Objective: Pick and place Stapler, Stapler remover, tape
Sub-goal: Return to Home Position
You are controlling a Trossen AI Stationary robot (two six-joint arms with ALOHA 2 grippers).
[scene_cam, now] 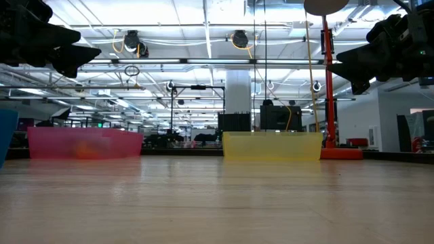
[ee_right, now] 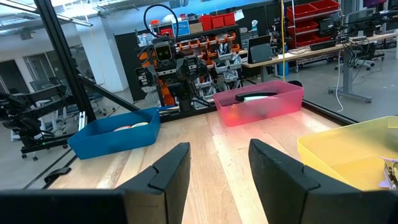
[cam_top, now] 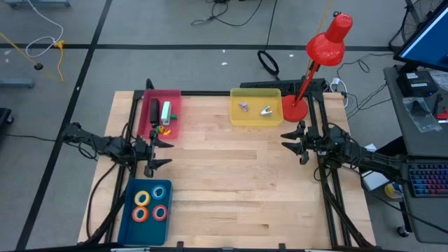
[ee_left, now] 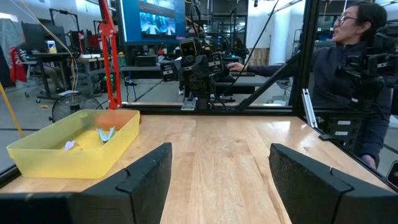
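Note:
Several tape rolls (cam_top: 151,204), orange-red, red, yellow and blue, lie flat in the blue tray (cam_top: 128,213) at the table's near left. The pink tray (cam_top: 149,126) at the far left holds a black stapler (cam_top: 154,112), a green-white stapler (cam_top: 166,112) and small orange bits. Two metal stapler removers (cam_top: 255,108) lie in the yellow tray (cam_top: 238,115). My left gripper (cam_top: 164,153) hovers open at the table's left edge, between the pink and blue trays. My right gripper (cam_top: 288,140) hovers open at the right edge, near the lamp base. Both hold nothing.
A red desk lamp (cam_top: 316,63) stands on its round base (cam_top: 295,109) beside the yellow tray at the far right. Bare wood (cam_top: 231,182) stretches between the arms. A person (ee_left: 348,68) sits beyond the right edge, seen in the left wrist view.

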